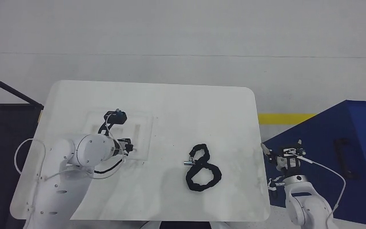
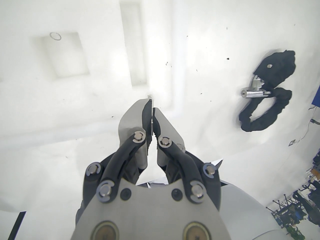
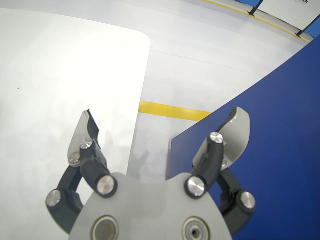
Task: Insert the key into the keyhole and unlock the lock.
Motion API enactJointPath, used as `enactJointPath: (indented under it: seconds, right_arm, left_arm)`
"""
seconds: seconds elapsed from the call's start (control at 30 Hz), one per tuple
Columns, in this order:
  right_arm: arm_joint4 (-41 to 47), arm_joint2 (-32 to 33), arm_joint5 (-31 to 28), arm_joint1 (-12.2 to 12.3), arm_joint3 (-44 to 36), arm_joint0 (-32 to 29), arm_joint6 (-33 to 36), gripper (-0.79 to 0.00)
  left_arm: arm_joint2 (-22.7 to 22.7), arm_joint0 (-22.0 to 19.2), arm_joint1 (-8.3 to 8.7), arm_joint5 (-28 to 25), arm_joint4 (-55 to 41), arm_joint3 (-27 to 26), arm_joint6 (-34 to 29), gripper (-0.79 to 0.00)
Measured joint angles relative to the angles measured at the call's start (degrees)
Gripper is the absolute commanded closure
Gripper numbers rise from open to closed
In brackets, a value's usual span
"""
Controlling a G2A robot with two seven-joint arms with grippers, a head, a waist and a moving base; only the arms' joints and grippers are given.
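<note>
I count one bench [image 1: 217, 109]. On it lies one lock [image 2: 272, 72], made of one black-sleeved chain [image 2: 260, 118] and one silver cylinder [image 2: 251, 93] with one keyhole [image 2: 243, 92]. There is one key [image 2: 151, 124], and one pale tray [image 1: 143, 129] with two rectangular recesses [image 2: 135, 43]. One small ring [image 2: 55, 36] sits at the edge of the wider recess. My grippers number two, a left gripper [image 2: 152, 108] and a right gripper [image 3: 162, 110], with two fingers each.
</note>
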Motion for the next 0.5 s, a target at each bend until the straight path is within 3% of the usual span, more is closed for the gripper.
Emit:
enactJointPath:
  seconds: [0.2,0.37,0.5]
  right_arm:
    - [0.00,0.00,0.00,0.00,0.00,0.00,0.00,-0.785]
    - [0.00,0.00,0.00,0.00,0.00,0.00,0.00,-0.785]
    - [0.00,0.00,0.00,0.00,0.00,0.00,0.00,-0.785]
  left_arm:
    - [-5.27,0.56,0.55,0.17,-5.34,-1.16,0.17,0.000]
    - [-13.46,1.14,0.52,0.92,-23.40,-1.65,1.17,0.000]
    - [-21.21,3.36,0.58,-5.73,-39.73,3.00,1.03,0.000]
